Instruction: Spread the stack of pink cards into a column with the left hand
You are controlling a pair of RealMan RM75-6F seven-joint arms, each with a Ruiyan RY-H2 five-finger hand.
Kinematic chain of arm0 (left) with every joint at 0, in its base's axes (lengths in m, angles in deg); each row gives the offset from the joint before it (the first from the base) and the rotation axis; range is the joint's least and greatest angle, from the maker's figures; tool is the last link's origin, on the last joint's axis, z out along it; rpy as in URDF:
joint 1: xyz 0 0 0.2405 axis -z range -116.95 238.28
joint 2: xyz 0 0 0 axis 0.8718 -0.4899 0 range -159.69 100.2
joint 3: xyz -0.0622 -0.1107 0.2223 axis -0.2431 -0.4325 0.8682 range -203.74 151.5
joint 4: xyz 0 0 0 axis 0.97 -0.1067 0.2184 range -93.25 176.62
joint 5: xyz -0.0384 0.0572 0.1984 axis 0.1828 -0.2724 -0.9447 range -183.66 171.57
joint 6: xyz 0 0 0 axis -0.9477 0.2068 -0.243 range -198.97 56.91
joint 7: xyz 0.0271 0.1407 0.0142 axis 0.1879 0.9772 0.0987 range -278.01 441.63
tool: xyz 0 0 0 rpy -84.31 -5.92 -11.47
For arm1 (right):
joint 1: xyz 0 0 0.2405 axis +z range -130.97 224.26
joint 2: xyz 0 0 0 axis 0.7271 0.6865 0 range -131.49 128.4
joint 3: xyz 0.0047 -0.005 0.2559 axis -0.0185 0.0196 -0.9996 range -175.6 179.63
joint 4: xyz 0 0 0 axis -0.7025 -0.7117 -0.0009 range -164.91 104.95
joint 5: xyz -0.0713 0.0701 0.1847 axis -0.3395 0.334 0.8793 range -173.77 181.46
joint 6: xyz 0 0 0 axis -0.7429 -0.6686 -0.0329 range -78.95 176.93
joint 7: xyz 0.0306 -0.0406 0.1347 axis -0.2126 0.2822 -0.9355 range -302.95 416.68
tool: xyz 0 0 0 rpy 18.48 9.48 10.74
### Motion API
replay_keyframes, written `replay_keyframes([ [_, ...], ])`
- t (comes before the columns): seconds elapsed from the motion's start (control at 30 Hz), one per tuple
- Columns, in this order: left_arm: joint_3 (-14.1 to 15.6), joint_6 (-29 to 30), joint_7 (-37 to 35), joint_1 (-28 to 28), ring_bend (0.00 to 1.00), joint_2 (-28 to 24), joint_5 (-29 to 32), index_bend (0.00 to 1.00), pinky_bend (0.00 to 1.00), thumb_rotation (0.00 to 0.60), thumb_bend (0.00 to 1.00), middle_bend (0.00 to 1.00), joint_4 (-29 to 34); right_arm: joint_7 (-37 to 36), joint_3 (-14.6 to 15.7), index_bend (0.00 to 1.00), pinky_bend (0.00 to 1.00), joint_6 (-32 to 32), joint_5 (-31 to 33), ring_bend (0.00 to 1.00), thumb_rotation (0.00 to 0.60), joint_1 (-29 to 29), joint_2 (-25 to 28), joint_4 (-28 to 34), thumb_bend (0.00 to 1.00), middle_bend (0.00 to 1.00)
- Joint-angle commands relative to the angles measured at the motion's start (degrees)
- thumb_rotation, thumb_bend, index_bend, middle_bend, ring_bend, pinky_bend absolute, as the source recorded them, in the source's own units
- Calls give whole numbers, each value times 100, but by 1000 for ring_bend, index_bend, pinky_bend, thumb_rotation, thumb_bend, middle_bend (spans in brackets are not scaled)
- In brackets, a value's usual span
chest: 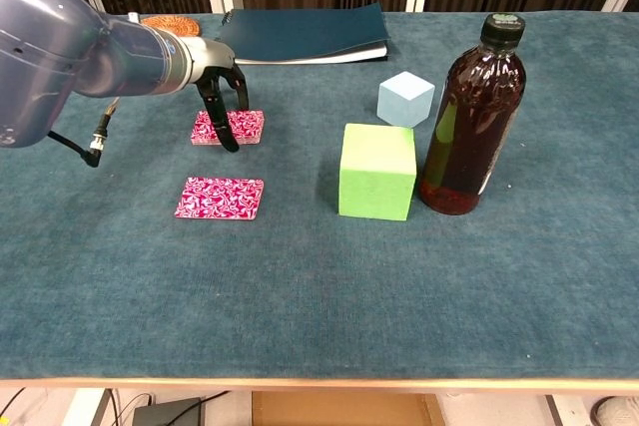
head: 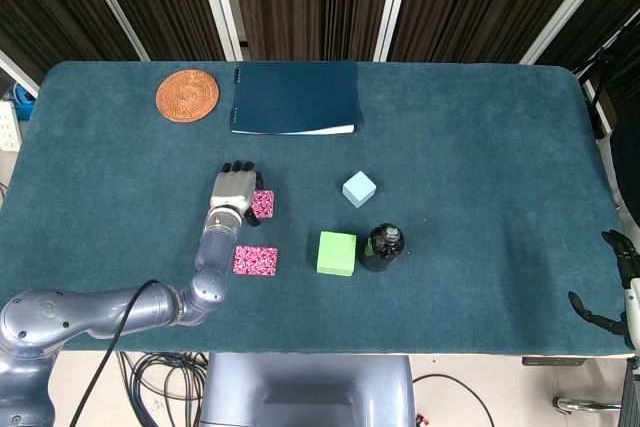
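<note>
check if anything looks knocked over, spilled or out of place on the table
Nothing stands out. The bottle stands upright and capped, both cubes sit flat, and the left hand has its fingers down on the far pink card stack.

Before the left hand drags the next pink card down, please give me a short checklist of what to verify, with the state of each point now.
1. Left hand is over the pink stack: ok.
2. Fingers touch the top card: cannot tell; the tips sit at the stack's near edge.
3. First card lies flat, apart from the stack: ok.
4. Bare cloth between stack and first card for another card: ok.
5. Green block and bottle stand clear to the side: ok.
6. Right hand is off the table edge: ok.
</note>
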Motion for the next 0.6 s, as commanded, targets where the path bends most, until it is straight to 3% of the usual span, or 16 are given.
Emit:
replay_keyframes([
  [0.03,-15,12,-3,1,8,-4,7,411,0,600,145,143,7,0,1,95,186,2,-1,142,600,1,0,0,268,69],
  [0.6,-55,54,121,0,9,31,133,431,0,600,159,146,-108,-1,0,96,186,12,7,142,600,4,3,-1,268,70],
])
